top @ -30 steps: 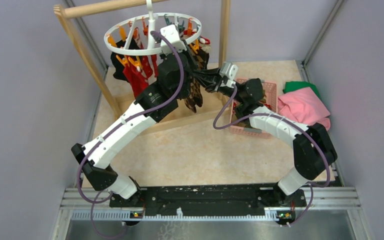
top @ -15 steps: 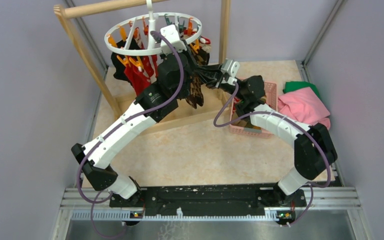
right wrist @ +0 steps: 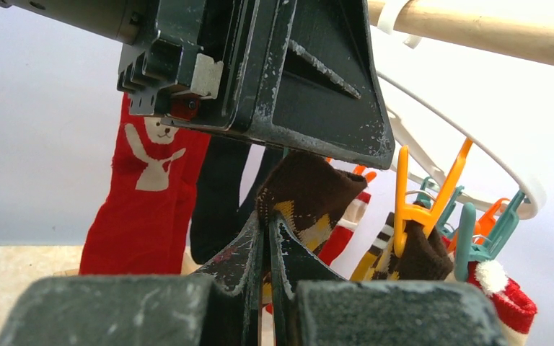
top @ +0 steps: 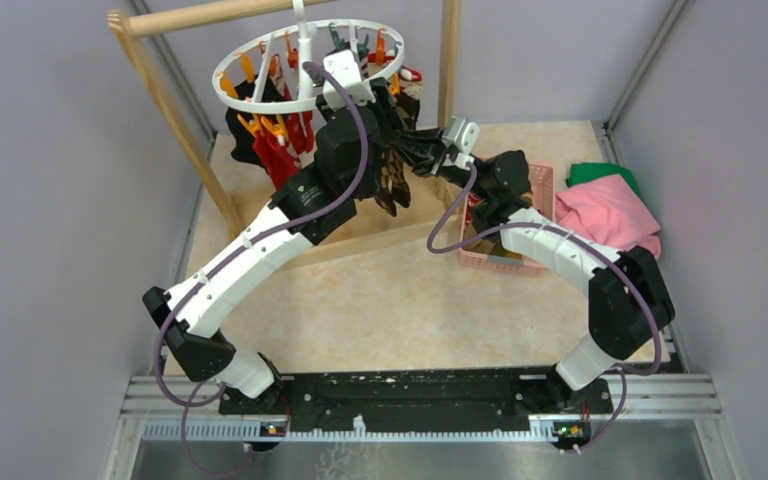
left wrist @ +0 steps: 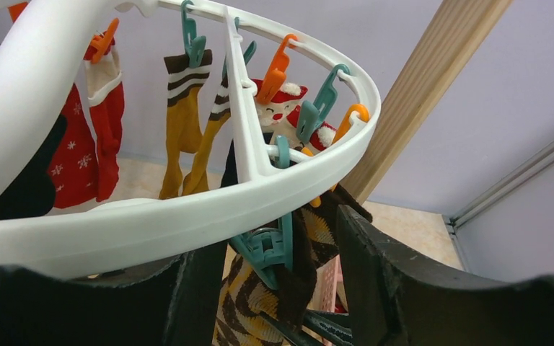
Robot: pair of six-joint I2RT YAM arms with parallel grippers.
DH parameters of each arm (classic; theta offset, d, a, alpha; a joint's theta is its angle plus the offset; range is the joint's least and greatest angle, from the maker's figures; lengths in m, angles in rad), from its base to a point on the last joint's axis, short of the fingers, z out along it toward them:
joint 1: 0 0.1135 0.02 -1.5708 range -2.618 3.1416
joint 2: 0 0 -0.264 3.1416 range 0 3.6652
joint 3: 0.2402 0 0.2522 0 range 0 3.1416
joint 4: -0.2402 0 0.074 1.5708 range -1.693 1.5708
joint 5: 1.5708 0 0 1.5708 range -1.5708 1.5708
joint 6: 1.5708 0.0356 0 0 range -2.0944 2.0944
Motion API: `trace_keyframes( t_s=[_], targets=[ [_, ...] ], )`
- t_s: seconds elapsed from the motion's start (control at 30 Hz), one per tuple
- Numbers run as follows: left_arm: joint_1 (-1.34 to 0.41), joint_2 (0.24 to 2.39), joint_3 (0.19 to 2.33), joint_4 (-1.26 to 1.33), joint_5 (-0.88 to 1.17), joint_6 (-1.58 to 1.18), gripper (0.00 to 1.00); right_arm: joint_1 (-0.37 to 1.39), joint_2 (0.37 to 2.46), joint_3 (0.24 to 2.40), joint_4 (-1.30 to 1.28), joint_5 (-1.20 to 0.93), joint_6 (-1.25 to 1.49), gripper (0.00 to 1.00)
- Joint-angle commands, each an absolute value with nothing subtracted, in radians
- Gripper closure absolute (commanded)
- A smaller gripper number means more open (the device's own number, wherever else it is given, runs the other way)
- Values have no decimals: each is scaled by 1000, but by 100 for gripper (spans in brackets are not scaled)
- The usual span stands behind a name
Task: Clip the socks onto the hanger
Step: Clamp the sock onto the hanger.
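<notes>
Left wrist view shows the left gripper (left wrist: pixel 274 241) spread, its two dark fingers standing either side of a teal clip (left wrist: pixel 265 252). The clip hangs from the near rim of the hanger (left wrist: pixel 187 216), at about 6 o'clock in that picture. It appears to bite the cuff of the brown argyle sock (left wrist: pixel 242 306), which dangles beneath it, though how firm the bite is cannot be told. In the right wrist view the right gripper (right wrist: pixel 267 238) is pressed together on that sock's cuff, with the left gripper's body just above it at 12 o'clock. Red socks (left wrist: pixel 79 151) and mustard-striped socks (left wrist: pixel 177 130) hang from clips toward 10 and 11 o'clock. From above, the hanger sits at 11 o'clock on the wooden rack (top: pixel 165 95), and a pink basket (top: pixel 542 185) lies at 3 o'clock of the grippers

The step in hand looks like the clipping of this one sock, nearly done. Next, the right gripper should probably loosen and drop away without tugging the cuff, while the left backs clear of the ring
</notes>
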State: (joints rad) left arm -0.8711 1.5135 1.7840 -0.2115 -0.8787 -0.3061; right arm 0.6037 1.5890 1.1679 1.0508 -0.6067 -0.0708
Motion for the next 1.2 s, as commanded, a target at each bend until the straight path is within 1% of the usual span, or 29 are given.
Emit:
trace_keyframes(
  t_s=[0.0,0.1,0.27,0.4,0.43,0.5,0.57,0.67,0.77,0.83,0.9,1.0,1.17],
  targets=[
    [-865,1489,1815,-199,-862,-309,37,587,1579,1222,1083,-606,-77,100],
    [-865,1482,1813,-204,-854,-319,36,584,1578,1218,1089,-604,-72,100],
    [-867,1453,1795,-242,-814,-363,29,580,1574,1203,1102,-600,-69,99],
    [-869,1403,1747,-266,-746,-390,24,580,1572,1188,1126,-594,-58,88],
    [-868,1384,1730,-267,-728,-390,22,580,1571,1181,1131,-593,-54,85],
    [-868,1341,1690,-268,-689,-388,17,580,1568,1170,1143,-591,-45,77],
    [-868,1282,1643,-262,-641,-378,15,580,1566,1157,1154,-588,-37,70],
    [-868,1178,1534,-214,-554,-336,13,580,1555,1127,1176,-582,-14,57],
    [-868,1052,1396,-136,-446,-268,6,580,1537,1079,1201,-573,25,46],
    [-868,973,1314,-104,-371,-225,4,579,1509,1040,1205,-566,45,39],
    [-868,900,1238,-89,-291,-190,2,580,1482,997,1205,-562,67,36],
    [-868,797,1081,-45,-182,-153,2,581,1444,932,1195,-554,111,34],
    [-868,625,756,165,36,-96,1,585,1373,823,1106,-530,132,32]
  ],
)
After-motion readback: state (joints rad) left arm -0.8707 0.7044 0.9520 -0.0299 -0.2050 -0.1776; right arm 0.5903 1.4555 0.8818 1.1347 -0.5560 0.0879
